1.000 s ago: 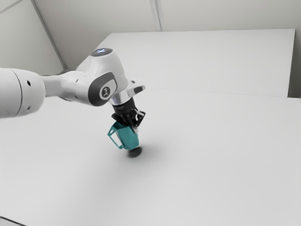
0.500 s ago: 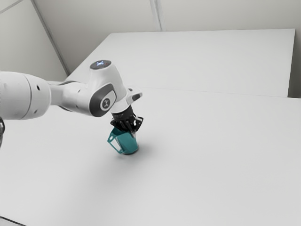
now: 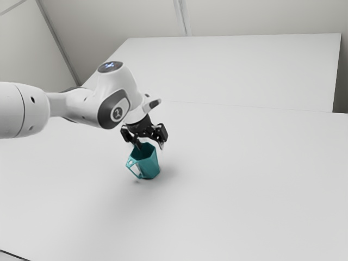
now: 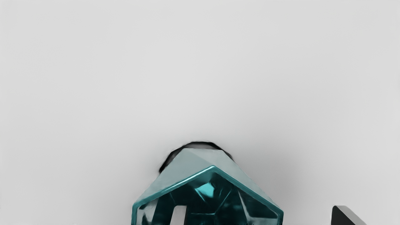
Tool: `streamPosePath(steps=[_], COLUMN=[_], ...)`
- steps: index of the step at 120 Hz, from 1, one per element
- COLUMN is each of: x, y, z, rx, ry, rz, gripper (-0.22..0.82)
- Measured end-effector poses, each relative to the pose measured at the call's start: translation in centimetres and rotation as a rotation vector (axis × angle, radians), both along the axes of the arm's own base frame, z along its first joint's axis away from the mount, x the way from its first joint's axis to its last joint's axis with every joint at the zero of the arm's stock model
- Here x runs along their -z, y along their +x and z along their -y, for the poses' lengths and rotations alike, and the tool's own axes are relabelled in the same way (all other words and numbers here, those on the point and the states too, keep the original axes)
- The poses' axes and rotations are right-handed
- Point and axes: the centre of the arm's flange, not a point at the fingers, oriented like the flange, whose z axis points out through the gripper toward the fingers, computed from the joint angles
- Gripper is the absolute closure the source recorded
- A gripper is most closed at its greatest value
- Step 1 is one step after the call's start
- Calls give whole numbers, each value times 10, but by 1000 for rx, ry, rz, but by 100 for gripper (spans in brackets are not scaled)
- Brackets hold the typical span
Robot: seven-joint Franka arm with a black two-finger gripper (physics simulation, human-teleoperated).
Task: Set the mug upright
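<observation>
And there it is, the teal mug [image 3: 150,165] is standing upright on the white table [image 3: 244,179], its handle [image 3: 130,163] pointing toward the exterior view's left! The black gripper [image 3: 150,145] is hovering right at the top, its fingers sitting wide apart, one [image 4: 179,216] lining up with the mug's open mouth, the other [image 4: 346,217] hanging outside the rim.

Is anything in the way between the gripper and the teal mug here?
Nothing visible: the open gripper is right at the teal mug, one finger over its opening, the other outside its rim.
</observation>
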Motion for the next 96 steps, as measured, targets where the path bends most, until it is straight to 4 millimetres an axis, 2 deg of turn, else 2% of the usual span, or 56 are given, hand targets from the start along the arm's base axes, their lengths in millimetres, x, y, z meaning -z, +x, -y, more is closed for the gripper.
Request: streamPosePath(steps=[24,56,96], x=[-44,-116,-195], y=[-5,11,14], z=[3,11,5], rx=[8,52,77], ry=[-7,22,88], rz=[22,46,42], gripper=[4,1,0])
